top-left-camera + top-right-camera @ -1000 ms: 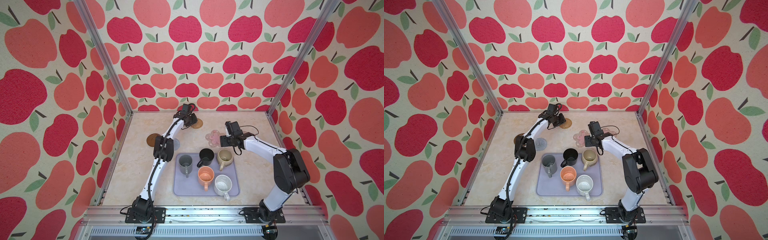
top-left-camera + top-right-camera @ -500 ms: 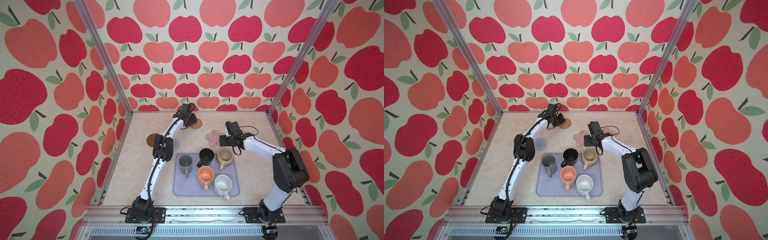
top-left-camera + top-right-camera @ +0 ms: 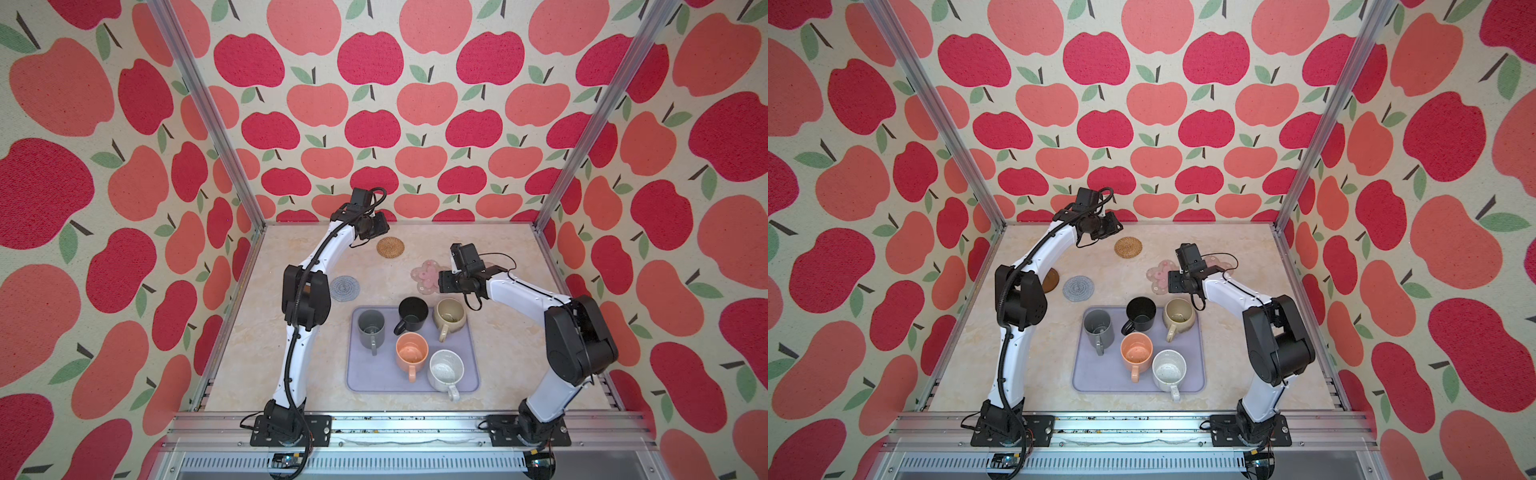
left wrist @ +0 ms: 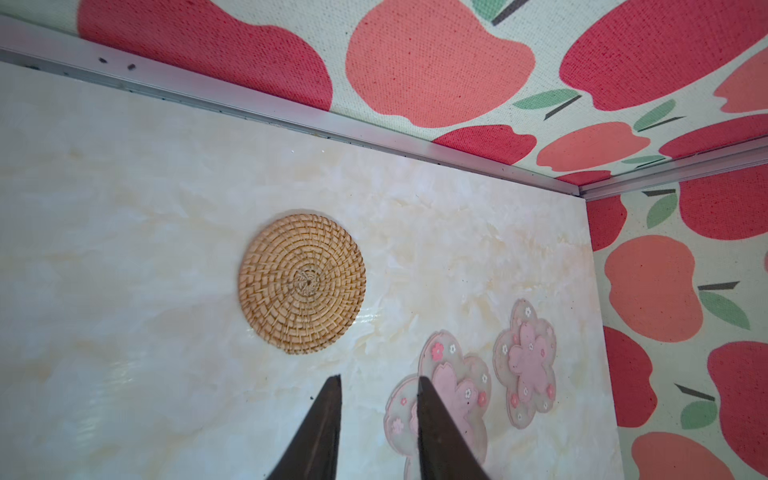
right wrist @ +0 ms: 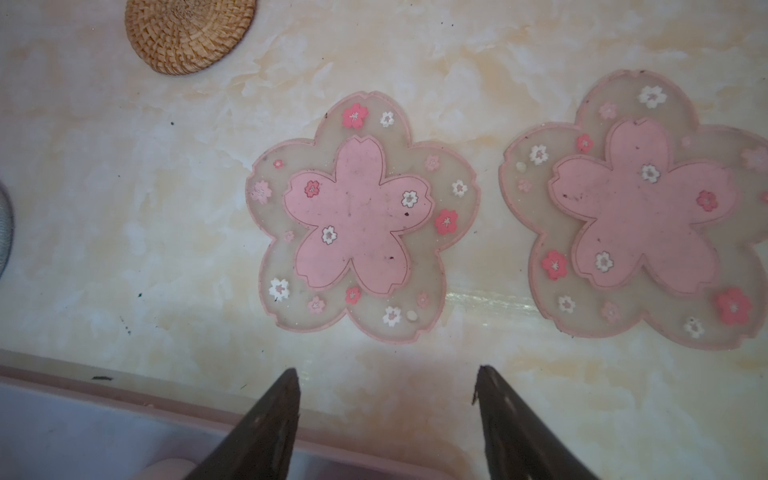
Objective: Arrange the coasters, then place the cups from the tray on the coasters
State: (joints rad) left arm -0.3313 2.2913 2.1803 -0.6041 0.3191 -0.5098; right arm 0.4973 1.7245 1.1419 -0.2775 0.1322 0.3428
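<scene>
In a top view the coasters [image 3: 390, 247] lay above the tray [image 3: 361, 376], and arranging seemed nearly finished. The left gripper [image 4: 379, 377] stood slightly open and the right gripper [image 5: 387, 369] wide open, both empty. Next, probably, a grasp on the grey coaster.

High frontal top views downward; close wrist views, rattan coaster [image 4: 302, 284] in both

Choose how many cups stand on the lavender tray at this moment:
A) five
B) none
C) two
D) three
A: in a top view, the tall grey cup, the black cup, the beige-olive cup, the peach-orange cup and the speckled white cup all stand on the lavender tray.
</scene>
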